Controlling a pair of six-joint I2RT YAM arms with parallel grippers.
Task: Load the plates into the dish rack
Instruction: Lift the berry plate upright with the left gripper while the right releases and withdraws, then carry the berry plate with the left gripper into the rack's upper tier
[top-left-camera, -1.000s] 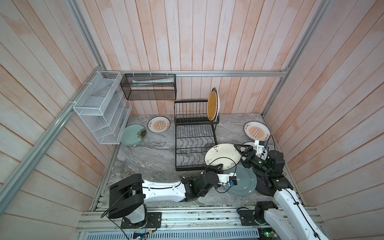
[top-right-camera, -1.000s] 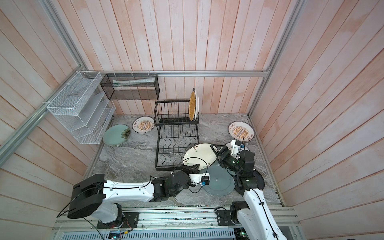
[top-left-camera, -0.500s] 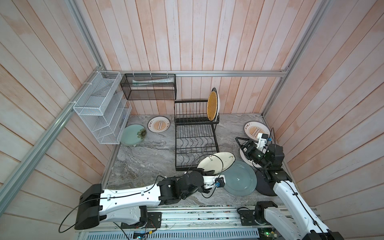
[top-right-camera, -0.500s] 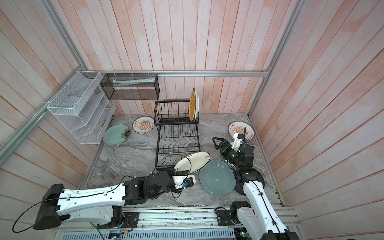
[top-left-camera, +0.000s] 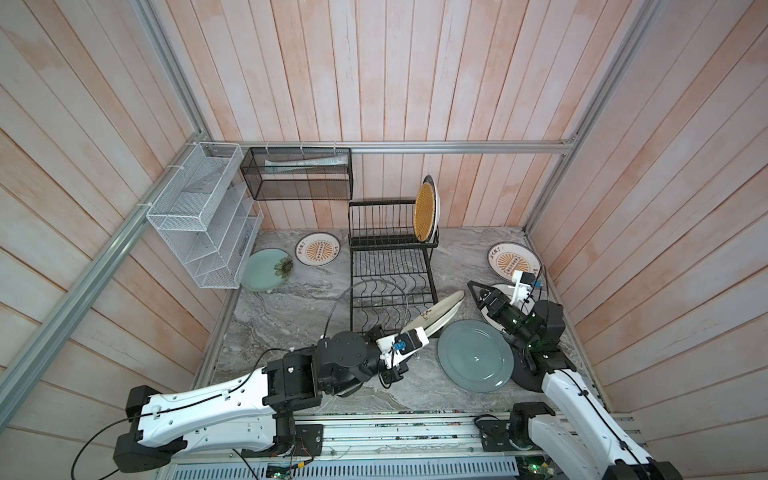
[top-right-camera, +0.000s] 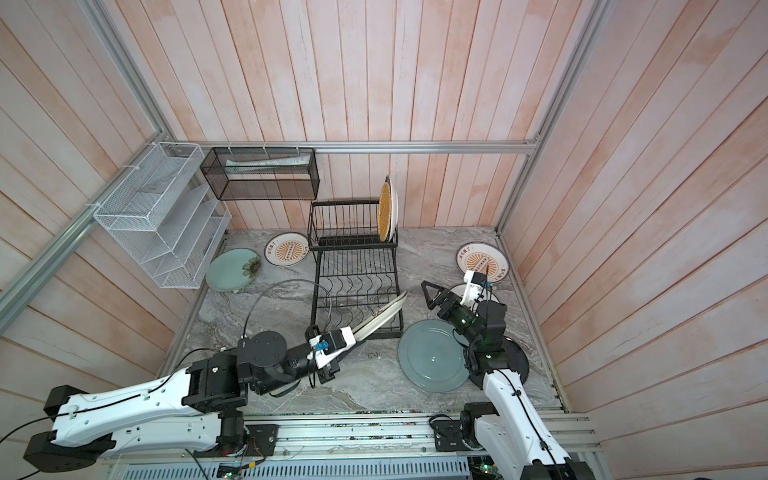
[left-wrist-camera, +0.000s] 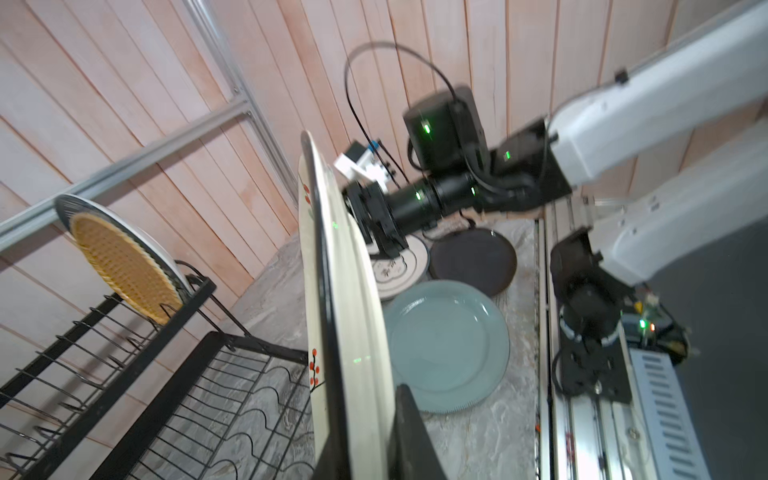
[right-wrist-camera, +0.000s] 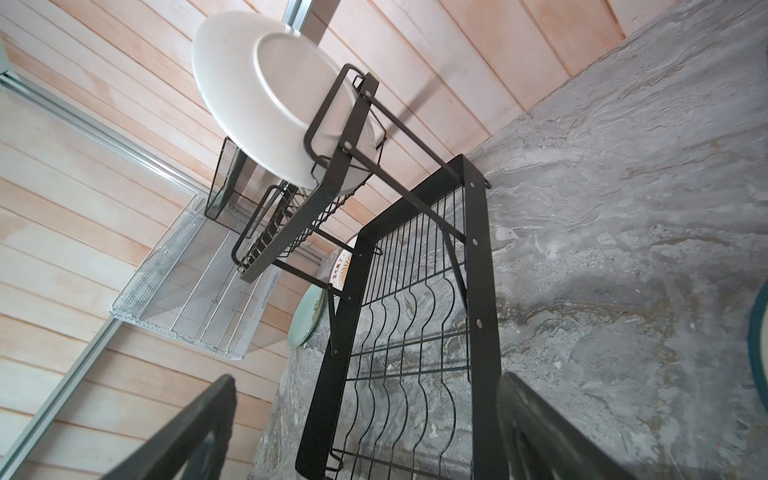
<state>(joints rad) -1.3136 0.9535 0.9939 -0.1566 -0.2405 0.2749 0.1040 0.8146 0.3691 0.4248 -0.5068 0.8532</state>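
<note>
My left gripper (top-left-camera: 428, 327) (left-wrist-camera: 365, 440) is shut on the rim of a cream floral plate (top-left-camera: 442, 311) (top-right-camera: 382, 316) (left-wrist-camera: 345, 291). The plate is tilted on edge above the front right corner of the black dish rack (top-left-camera: 392, 266) (right-wrist-camera: 415, 291). A yellow woven-look plate (top-left-camera: 424, 212) (left-wrist-camera: 120, 257) stands in the upper tier. My right gripper (top-left-camera: 478, 293) (right-wrist-camera: 365, 436) hangs open and empty to the right of the rack. On the table lie a grey-blue plate (top-left-camera: 476, 361), a black plate (top-left-camera: 528, 376) and a white black-ringed plate (left-wrist-camera: 399, 270).
Two sunburst plates (top-left-camera: 318, 254) (top-left-camera: 513, 262) and a pale green plate (top-left-camera: 266, 269) lie on the marble table. A white mesh organizer (top-left-camera: 203, 216) and a black mesh basket (top-left-camera: 299, 174) hang on the wooden walls at the back left.
The left gripper has lifted the cream plate higher and tipped it onto its edge by the rack. The right gripper has barely moved.
</note>
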